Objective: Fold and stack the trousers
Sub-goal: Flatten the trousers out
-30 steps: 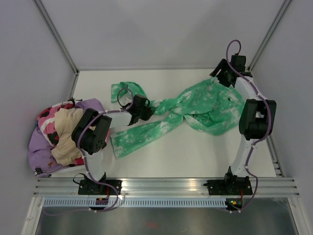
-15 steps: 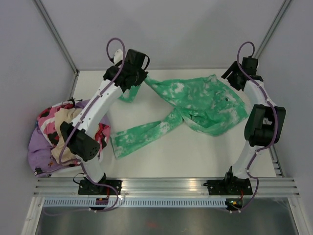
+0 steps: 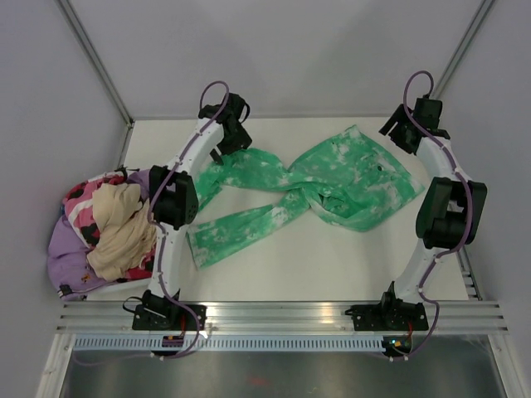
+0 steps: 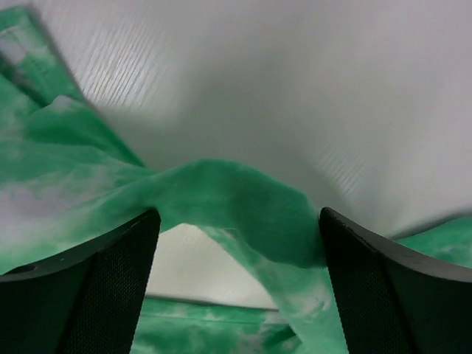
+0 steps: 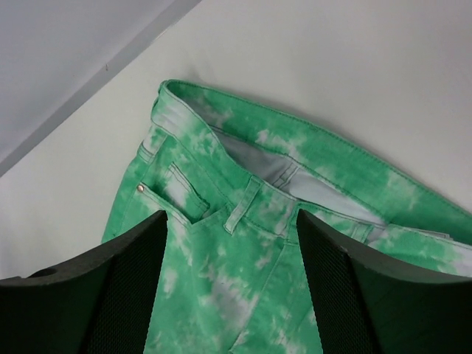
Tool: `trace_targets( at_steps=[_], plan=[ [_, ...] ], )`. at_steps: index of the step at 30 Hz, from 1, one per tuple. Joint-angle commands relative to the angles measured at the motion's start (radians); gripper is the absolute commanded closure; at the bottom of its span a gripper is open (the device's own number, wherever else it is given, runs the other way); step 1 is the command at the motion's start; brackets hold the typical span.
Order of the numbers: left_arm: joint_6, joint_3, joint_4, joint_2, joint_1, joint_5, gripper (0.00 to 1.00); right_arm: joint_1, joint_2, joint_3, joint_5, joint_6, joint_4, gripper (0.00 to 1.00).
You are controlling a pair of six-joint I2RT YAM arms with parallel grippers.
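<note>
Trousers [image 3: 332,178] lie twisted across the far half of the tabletop [image 3: 348,265], waist to the right, legs crossing toward the left. My left end effector [image 4: 236,221] stands open, a leg fold [image 4: 243,199] loose between its fingers. My right end effector [image 5: 230,217] hangs open above the waistband [image 5: 295,158]. To flatten well, I should uncross the legs first, then pinch opposite edges and pull apart.

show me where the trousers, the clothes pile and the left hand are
trousers [image 3: 357,174]: top external view, upper part near the waist
clothes pile [image 3: 120,228]: top external view, beige garment on top
left hand [image 4: 237,221]: left wrist view, midway between its two spread fingertips
</note>
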Motion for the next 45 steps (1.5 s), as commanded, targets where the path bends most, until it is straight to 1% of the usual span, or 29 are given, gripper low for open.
trace_targets(
  at_steps=[1, 2, 3, 4, 5, 6, 7, 8, 10, 11, 14, 15, 17, 18, 20, 21, 22, 23, 24, 25, 26, 30, 35, 36, 38, 39, 40, 42, 45],
  plan=[
    [0.105, -0.046, -0.006, -0.257, -0.024, 0.027, 0.06, -0.006, 0.027, 0.0, -0.053, -0.108, 0.051, 0.22],
    [0.116, -0.141, 0.029, -0.311, -0.024, 0.032, 0.05, -0.009, 0.048, 0.017, -0.088, -0.131, 0.058, 0.22],
    [0.122, -0.195, 0.046, -0.418, -0.024, 0.035, 0.05, -0.009, 0.063, 0.028, -0.099, -0.14, 0.058, 0.22],
    [0.119, -0.247, 0.06, -0.472, -0.024, 0.037, 0.05, -0.011, 0.092, 0.044, -0.116, -0.144, 0.049, 0.22],
    [0.108, -0.363, 0.069, -0.524, -0.024, 0.032, 0.05, -0.009, 0.111, 0.061, -0.127, -0.15, 0.042, 0.22],
    [0.097, -0.433, 0.099, -0.576, -0.024, 0.038, 0.04, -0.009, 0.126, 0.095, -0.141, -0.151, 0.037, 0.22],
    [0.081, -0.497, 0.122, -0.671, -0.024, 0.047, 0.04, -0.011, 0.142, 0.11, -0.152, -0.15, 0.032, 0.22],
    [0.079, -0.639, 0.153, -0.716, -0.024, 0.079, 0.04, -0.011, 0.163, 0.132, -0.155, -0.147, 0.034, 0.22],
    [0.056, -0.778, 0.236, -0.826, -0.024, 0.11, 0.04, -0.009, 0.186, 0.152, -0.185, -0.156, 0.035, 0.23],
    [0.038, -0.879, 0.244, -0.851, -0.025, 0.116, 0.04, -0.011, 0.191, 0.166, -0.188, -0.159, 0.037, 0.22],
    [-0.048, -1.008, 0.233, -0.907, -0.027, 0.106, 0.04, -0.009, 0.203, 0.176, -0.179, -0.162, 0.032, 0.22],
    [-0.109, -1.031, 0.23, -0.913, -0.027, 0.081, 0.04, -0.009, 0.205, 0.175, -0.178, -0.163, 0.034, 0.22],
    [-0.169, -1.089, 0.273, -0.928, -0.027, 0.069, 0.01, -0.009, 0.214, 0.178, -0.175, -0.153, 0.038, 0.22],
    [-0.239, -1.11, 0.303, -0.933, -0.027, 0.066, 0.01, -0.011, 0.217, 0.181, -0.172, -0.148, 0.035, 0.22],
    [-0.322, -1.191, 0.45, -0.96, -0.027, 0.069, 0.0, -0.009, 0.222, 0.181, -0.175, -0.154, 0.035, 0.22],
    [-0.435, -1.232, 0.51, -0.973, -0.027, 0.064, 0.0, -0.011, 0.219, 0.178, -0.173, -0.154, 0.034, 0.22],
    [-0.493, -1.333, 0.584, -0.989, -0.027, 0.06, 0.0, -0.011, 0.217, 0.173, -0.169, -0.156, 0.037, 0.22],
    [-0.534, -1.387, 0.765, -1.005, -0.027, 0.037, 0.0, -0.011, 0.219, 0.17, -0.165, -0.154, 0.04, 0.22],
    [-0.614, -1.438, 0.843, -1.026, -0.027, 0.015, 0.0, -0.012, 0.22, 0.17, -0.167, -0.154, 0.041, 0.22],
    [-0.646, -1.496, 0.898, -1.028, -0.027, -0.009, 0.0, -0.015, 0.225, 0.172, -0.178, -0.151, 0.044, 0.22],
    [-0.66, -1.506, 0.947, -1.02, -0.027, -0.062, 0.01, -0.017, 0.226, 0.172, -0.185, -0.144, 0.049, 0.22],
    [-0.624, -1.461, 0.989, -0.967, -0.027, -0.143, 0.01, -0.034, 0.228, 0.157, -0.213, -0.137, 0.063, 0.23],
    [-0.716, -1.503, 1.095, -0.948, -0.02, -0.236, 0.03, -0.055, 0.226, 0.144, -0.227, -0.133, 0.08, 0.23],
    [-0.737, -1.496, 1.084, -0.944, -0.014, -0.256, 0.03, -0.057, 0.226, 0.144, -0.231, -0.134, 0.084, 0.23],
    [-0.791, -1.464, 0.976, -0.922, -0.004, -0.299, 0.04, -0.063, 0.229, 0.144, -0.239, -0.128, 0.089, 0.24],
    [-0.858, -1.455, 0.947, -0.911, 0.012, -0.308, 0.04, -0.063, 0.229, 0.146, -0.242, -0.128, 0.094, 0.24],
    [-0.883, -1.444, 0.924, -0.898, 0.021, -0.313, 0.04, -0.064, 0.229, 0.143, -0.242, -0.131, 0.098, 0.24],
    [-0.898, -1.438, 0.943, -0.85, 0.053, -0.298, 0.05, -0.064, 0.226, 0.138, -0.239, -0.137, 0.095, 0.24],
    [-0.854, -1.392, 0.948, -0.786, 0.105, -0.24, 0.17, -0.072, 0.225, 0.132, -0.23, -0.14, 0.089, 0.24]
  ],
)
